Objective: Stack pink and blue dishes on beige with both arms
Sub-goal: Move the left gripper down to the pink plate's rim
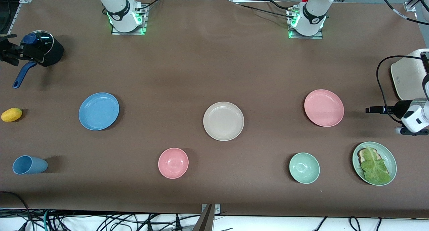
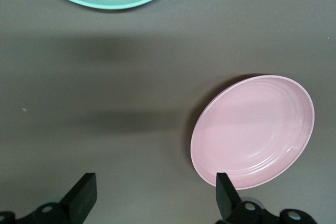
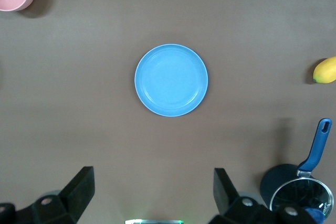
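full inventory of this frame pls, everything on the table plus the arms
blue plate: 1, pastel blue, toward the right arm's end
beige plate: 1, cream-beige, mid-table
pink plate: 1, pastel pink, toward the left arm's end
pink bowl: 1, pink, nearer the front camera than the beige plate
green bowl: 1, pale green, beside the green plate
green plate: 1, pale green, holds bread and lettuce
blue cup: 1, blue, on its side
lemon: 1, yellow, right arm's end
pot: 1, dark blue, glass lid
white appliance: 1, cream, left arm's end
left gripper: 1, black, open, over the table beside the pink plate
right gripper: 1, black, open, above the table near the blue plate
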Robot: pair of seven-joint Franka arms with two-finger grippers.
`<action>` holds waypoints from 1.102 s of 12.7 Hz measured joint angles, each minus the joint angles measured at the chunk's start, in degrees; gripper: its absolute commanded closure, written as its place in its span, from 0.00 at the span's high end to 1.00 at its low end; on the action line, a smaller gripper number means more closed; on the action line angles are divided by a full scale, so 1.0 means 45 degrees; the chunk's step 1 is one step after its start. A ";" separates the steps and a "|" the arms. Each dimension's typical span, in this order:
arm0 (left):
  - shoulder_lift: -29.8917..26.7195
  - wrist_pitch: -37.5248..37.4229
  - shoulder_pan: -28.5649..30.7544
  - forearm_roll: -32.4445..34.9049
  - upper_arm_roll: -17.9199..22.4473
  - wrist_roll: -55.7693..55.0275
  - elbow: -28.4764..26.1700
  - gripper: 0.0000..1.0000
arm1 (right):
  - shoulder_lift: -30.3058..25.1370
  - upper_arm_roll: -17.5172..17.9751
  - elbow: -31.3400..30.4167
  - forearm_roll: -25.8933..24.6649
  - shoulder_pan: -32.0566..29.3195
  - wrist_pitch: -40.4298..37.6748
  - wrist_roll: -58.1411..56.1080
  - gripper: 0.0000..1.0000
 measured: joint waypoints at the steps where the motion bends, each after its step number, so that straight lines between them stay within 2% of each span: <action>1: 0.0003 0.0336 0.0081 -0.0306 0.0000 0.0119 -0.0328 1.00 | 0.0000 0.0000 0.0000 0.0000 0.0000 -0.0002 0.0000 1.00; 6: 0.0007 0.2269 0.0124 -0.1947 -0.0040 0.0644 -0.2077 1.00 | 0.0000 0.0000 0.0000 0.0000 0.0000 -0.0057 0.0000 1.00; 11: -0.0069 0.3528 0.0124 -0.2695 -0.0071 0.1390 -0.3126 1.00 | 0.0000 0.0000 0.0000 0.0000 0.0000 -0.0118 0.0000 1.00; 14: -0.0706 0.4678 0.0123 -0.2864 -0.0123 0.1741 -0.4171 1.00 | 0.0000 0.0000 0.0000 0.0000 0.0000 -0.0123 0.0000 1.00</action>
